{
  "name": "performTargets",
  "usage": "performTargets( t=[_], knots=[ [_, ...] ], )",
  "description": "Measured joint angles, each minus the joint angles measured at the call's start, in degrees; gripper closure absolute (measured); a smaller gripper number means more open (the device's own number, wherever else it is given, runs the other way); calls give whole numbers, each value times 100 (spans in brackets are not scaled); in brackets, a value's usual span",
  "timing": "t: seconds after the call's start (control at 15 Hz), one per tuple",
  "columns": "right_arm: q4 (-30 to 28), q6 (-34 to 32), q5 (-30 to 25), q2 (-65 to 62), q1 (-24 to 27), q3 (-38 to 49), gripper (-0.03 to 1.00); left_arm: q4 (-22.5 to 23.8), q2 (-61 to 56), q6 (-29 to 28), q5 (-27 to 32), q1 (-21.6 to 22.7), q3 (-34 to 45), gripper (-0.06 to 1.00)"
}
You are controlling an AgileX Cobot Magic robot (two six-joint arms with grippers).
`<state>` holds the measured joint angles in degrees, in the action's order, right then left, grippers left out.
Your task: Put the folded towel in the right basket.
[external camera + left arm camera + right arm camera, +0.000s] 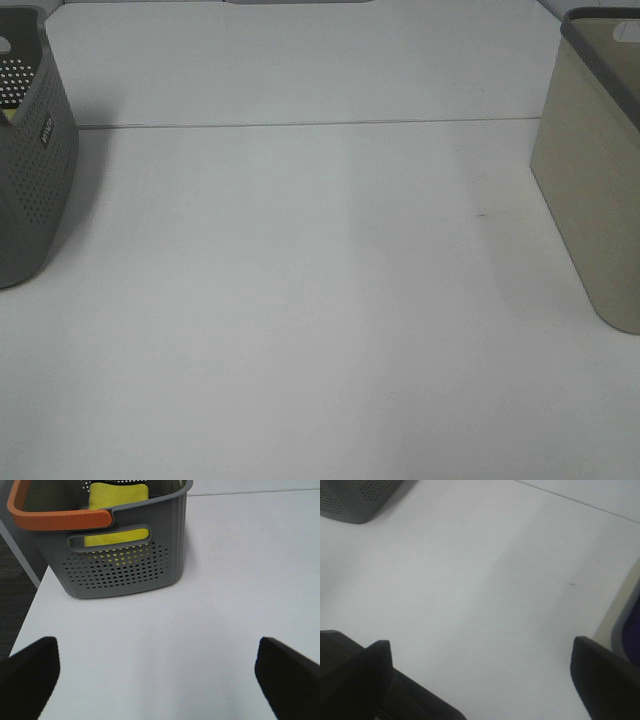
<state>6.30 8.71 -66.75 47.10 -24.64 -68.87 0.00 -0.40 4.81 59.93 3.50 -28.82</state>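
White tabletop with a seam across the far part, flanked by a perforated grey plastic basket at the left edge and a smooth beige plastic basket with a grey rim at the right edge, well apart. Folded yellow towel lying inside the grey basket, behind its orange handle, visible through the handle slot and perforations. Left gripper and right gripper both poised above bare table, jaws spread wide, nothing between them.
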Motion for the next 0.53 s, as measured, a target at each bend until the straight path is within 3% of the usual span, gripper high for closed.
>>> performTargets(
  t=[0.07, 0.53],
  knots=[
    [-229, -52, 34, -344, 0, 258, 5, 0, 0, 0, 0, 0, 0, -4],
    [-246, -338, 533, -2418, 0, 2762, 5, 0, 0, 0, 0, 0, 0, -4]
  ],
)
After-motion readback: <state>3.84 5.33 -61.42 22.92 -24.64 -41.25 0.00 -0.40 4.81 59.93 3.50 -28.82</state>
